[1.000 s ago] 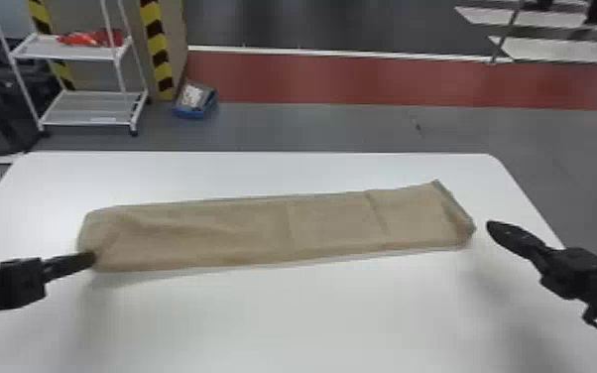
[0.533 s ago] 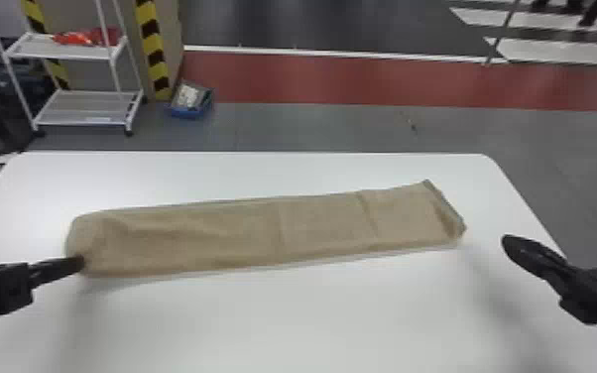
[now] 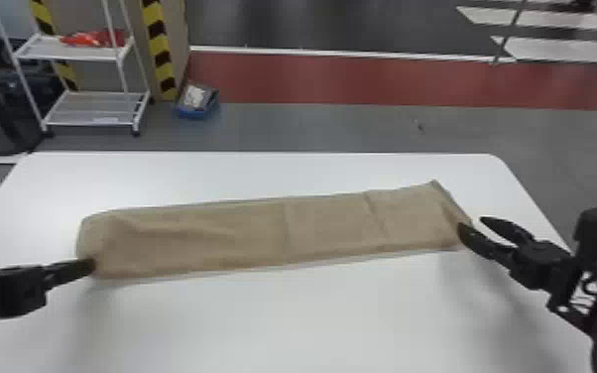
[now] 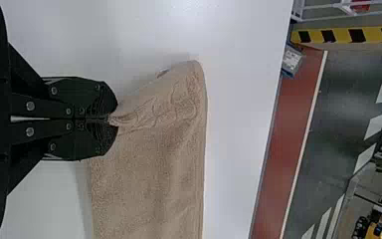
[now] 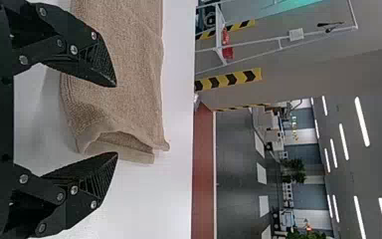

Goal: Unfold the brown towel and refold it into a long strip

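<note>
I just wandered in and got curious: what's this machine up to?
A two-armed robot is working on a brown towel, already lying as a long strip across a white table. Its left end effector pinches the towel's near left corner. The right end effector is open at the towel's right end and seems about to grip there.

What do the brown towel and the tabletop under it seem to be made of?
The long brown folded towel looks like soft woven cloth, probably cotton terry: its surface is fuzzy and matt, and it puckers where the left gripper's fingers pinch it. The flat white tabletop appears smooth with a faint sheen, showing soft light patches and blurred shadows; it may be laminate or painted board.
</note>
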Motion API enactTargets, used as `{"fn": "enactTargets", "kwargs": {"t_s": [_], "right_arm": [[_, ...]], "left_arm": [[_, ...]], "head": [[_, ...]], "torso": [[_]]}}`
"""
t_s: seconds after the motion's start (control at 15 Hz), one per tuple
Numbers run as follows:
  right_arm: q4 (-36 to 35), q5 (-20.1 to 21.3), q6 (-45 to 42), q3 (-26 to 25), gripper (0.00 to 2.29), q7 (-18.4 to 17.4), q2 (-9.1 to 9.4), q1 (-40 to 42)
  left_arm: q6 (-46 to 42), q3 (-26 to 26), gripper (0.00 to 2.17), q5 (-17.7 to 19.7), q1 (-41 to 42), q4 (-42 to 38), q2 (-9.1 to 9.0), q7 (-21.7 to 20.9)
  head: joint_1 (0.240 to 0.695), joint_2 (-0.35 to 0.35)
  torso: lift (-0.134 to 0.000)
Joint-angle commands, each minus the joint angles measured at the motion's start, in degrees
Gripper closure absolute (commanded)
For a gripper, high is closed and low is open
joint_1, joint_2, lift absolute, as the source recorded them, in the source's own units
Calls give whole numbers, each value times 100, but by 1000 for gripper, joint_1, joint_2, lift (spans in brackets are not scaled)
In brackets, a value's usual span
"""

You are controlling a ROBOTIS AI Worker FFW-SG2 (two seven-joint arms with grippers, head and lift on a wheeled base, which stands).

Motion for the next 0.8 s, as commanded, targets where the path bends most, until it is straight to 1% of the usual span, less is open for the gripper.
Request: {"fn": "enactTargets", "kwargs": {"t_s": [0.0, 0.07, 0.13, 0.2, 0.27, 0.47, 0.53, 0.73], "right_arm": [[132, 92, 71, 155, 495, 4, -14, -131], [132, 180, 177, 163, 667, 13, -14, -149], [132, 180, 229, 163, 896, 39, -23, -149], [88, 145, 317, 146, 1382, 83, -31, -114], [9, 119, 317, 111, 1679, 92, -31, -52], [-246, 13, 405, -21, 1733, 206, -84, 97], [-360, -75, 546, -83, 1872, 232, -110, 176], [-421, -119, 722, -188, 1889, 259, -137, 220]], "left_arm": [[0, 1, 1825, -6, 27, -7, 5, -1], [0, 1, 1825, -6, 35, -16, 5, -1], [-18, 1, 1825, -6, 35, -16, 14, -1], [-35, 1, 1825, -6, 35, -16, 14, -1], [-53, -7, 1825, -6, 27, -16, 5, -1], [-88, -25, 1825, -15, -35, -16, 5, 17], [-71, -51, 1825, -33, -44, -16, 5, 8], [-71, -69, 1825, -50, -44, -16, 23, -1]], "head": [[695, -61], [695, -50], [695, -47], [695, -45], [695, -44], [695, -48], [695, -50], [695, -59]], "torso": [[-123], [-123], [-123], [-123], [-123], [-123], [-123], [-123]]}}
